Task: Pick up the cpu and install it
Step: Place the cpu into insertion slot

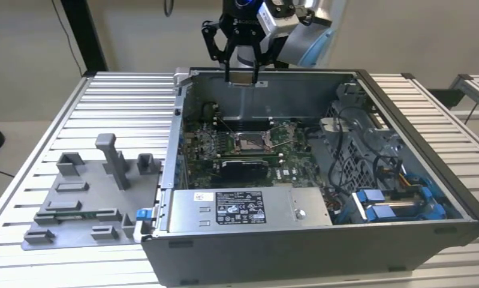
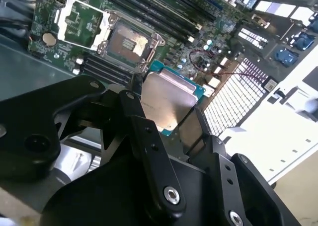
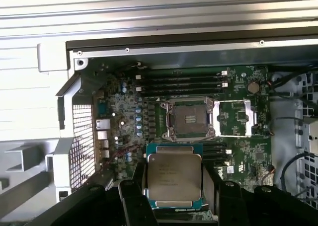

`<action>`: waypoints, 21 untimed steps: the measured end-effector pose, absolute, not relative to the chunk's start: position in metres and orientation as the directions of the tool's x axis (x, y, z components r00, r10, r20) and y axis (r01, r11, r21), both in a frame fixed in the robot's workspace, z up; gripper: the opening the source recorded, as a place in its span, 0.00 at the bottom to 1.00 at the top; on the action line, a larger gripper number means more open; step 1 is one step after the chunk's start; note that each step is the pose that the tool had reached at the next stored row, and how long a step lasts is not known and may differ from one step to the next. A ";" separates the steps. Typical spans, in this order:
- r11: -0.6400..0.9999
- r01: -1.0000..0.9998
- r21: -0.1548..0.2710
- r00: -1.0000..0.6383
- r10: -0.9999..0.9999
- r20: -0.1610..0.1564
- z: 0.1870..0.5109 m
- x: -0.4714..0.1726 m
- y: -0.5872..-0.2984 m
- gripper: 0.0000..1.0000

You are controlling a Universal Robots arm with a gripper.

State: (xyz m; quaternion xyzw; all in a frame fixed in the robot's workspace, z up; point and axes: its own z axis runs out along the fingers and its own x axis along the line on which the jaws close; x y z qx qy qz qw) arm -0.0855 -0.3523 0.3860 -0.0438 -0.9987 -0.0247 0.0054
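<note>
Plainly, the gripper (image 1: pixel 241 75) was clamped on the cpu (image 3: pixel 174 179), with one finger (image 3: pixel 139 181) against each of two opposite edges. The chip was held flat, and its silvery metal top faced the wrist cameras. In the exterior view the gripper hung above the far wall of the computer case (image 1: pixel 415 240), at about twelve o'clock from the case's middle. The pale sliver between its fingertips there was probably the cpu, though it was too small to be sure.

The socket (image 3: pixel 191 119) sat open on the motherboard (image 3: pixel 248 156), and its metal load frame (image 3: pixel 238 117) was swung aside next to it. In the exterior view the socket lay at roughly six o'clock from the gripper and well below it, down on the case floor. Chip and socket were apart, nothing touching.

In the first wrist view the cpu's edges ran square with the socket's edges, so I judged that the turn about the vertical already matched. The gap left was sideways and downward.

The grey fixture (image 1: pixel 87 204) stood on the desk (image 1: pixel 39 114) at nine o'clock from the case.
</note>
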 end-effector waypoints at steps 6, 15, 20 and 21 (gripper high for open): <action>0.989 0.137 0.049 -0.991 0.136 0.013 0.386 -0.084 -0.351 0.00; 0.982 0.181 0.049 -0.984 0.180 0.014 0.387 -0.078 -0.350 0.00; 0.983 0.179 0.049 -0.984 0.178 0.014 0.387 -0.076 -0.350 0.00; 0.983 0.178 0.049 -0.984 0.178 0.014 0.387 -0.076 -0.350 0.00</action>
